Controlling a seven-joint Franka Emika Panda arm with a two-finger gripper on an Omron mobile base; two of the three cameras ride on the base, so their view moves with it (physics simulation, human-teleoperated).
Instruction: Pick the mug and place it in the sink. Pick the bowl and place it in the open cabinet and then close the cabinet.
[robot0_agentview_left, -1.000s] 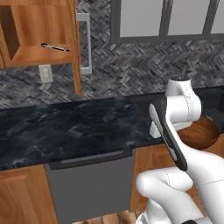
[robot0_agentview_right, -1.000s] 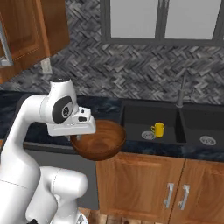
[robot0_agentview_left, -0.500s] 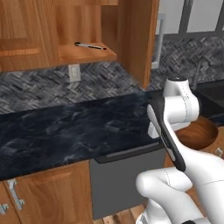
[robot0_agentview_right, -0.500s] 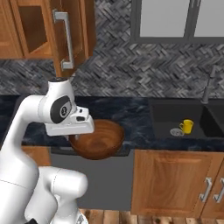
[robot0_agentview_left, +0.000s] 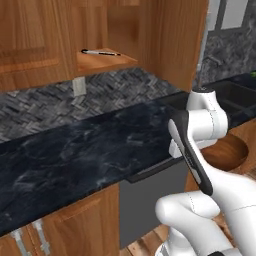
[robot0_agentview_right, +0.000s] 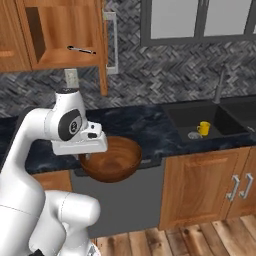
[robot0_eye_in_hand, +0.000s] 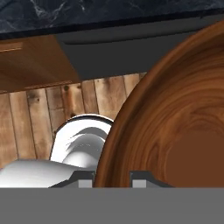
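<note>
My gripper (robot0_eye_in_hand: 113, 179) is shut on the rim of the reddish-brown wooden bowl (robot0_eye_in_hand: 175, 118), held in front of the counter edge, above the floor. The bowl (robot0_agentview_right: 112, 160) hangs under my hand, and its edge (robot0_agentview_left: 227, 152) shows past my arm. The small yellow mug (robot0_agentview_right: 204, 128) stands in the left basin of the black sink (robot0_agentview_right: 186, 111), to the right of the bowl. The brown wall cabinet (robot0_agentview_right: 60, 37) is open up to the left, its door (robot0_agentview_right: 103, 50) swung out edge-on. In the left base view the cabinet shelf (robot0_agentview_left: 105, 62) is at the top, its door (robot0_agentview_left: 180, 40) to the right.
A thin dark utensil (robot0_agentview_right: 80, 49) lies on the cabinet shelf. The black stone counter (robot0_agentview_left: 75, 150) runs across, with a grey dishwasher front (robot0_agentview_right: 125, 200) below it. A grey faucet (robot0_agentview_right: 220, 82) stands behind the sink. Grey-framed glass units (robot0_agentview_right: 200, 20) hang at the upper right.
The base has driven left, so the open cabinet and the sink slide right in both base views. The bowl stays in my gripper at the same height.
</note>
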